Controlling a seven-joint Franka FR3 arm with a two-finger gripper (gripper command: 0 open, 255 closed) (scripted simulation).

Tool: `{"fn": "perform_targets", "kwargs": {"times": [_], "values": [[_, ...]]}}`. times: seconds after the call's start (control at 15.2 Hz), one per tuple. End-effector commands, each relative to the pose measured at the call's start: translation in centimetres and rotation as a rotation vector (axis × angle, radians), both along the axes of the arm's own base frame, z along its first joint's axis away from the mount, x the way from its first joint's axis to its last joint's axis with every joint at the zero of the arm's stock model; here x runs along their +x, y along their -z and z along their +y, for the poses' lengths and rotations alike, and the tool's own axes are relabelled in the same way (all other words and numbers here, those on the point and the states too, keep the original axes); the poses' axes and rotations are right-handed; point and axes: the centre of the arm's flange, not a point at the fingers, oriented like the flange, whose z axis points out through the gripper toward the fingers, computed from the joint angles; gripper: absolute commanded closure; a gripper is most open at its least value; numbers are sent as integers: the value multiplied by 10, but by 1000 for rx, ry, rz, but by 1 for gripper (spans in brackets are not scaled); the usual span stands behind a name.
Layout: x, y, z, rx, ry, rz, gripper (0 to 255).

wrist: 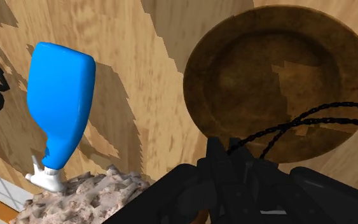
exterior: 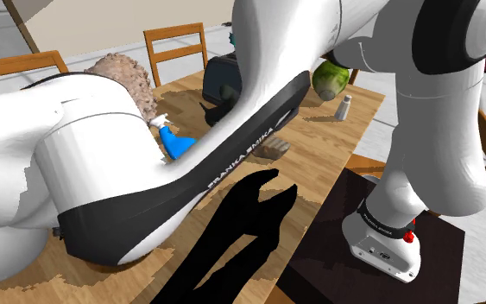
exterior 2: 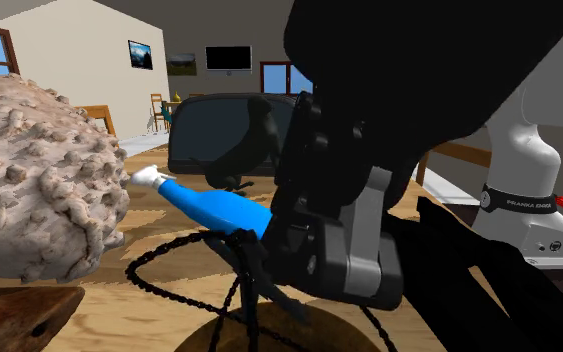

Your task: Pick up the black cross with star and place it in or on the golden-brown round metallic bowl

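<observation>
Pincer (exterior 2: 314, 270) clamped on black cross (exterior 2: 281, 295) | its black chain (wrist: 311, 121) drapes across brown round bowl (wrist: 247, 70) | hangs over bowl, seemingly poised for release | blue bottle (wrist: 60, 95) lies well aside

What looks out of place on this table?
The blue bottle lies on its side on the wooden table, white cap beside a lumpy brownish mass. A black chain also dangles from the gripper over the brown round bowl.
</observation>
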Motion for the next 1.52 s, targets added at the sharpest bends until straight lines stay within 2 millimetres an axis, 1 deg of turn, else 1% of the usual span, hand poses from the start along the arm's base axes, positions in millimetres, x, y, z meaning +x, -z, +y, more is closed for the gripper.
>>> {"fn": "perform_targets", "kwargs": {"times": [0.0, 0.33, 0.4, 0.92, 0.99, 1.32, 1.45], "values": [[0, 11, 1, 0, 0, 0, 255], [0, 37, 1, 0, 0, 0, 255], [0, 47, 1, 0, 0, 0, 255], [0, 47, 1, 0, 0, 0, 255], [0, 47, 1, 0, 0, 0, 0], [0, 47, 1, 0, 0, 0, 0], [-10, 24, 9, 0, 0, 0, 0]]}}
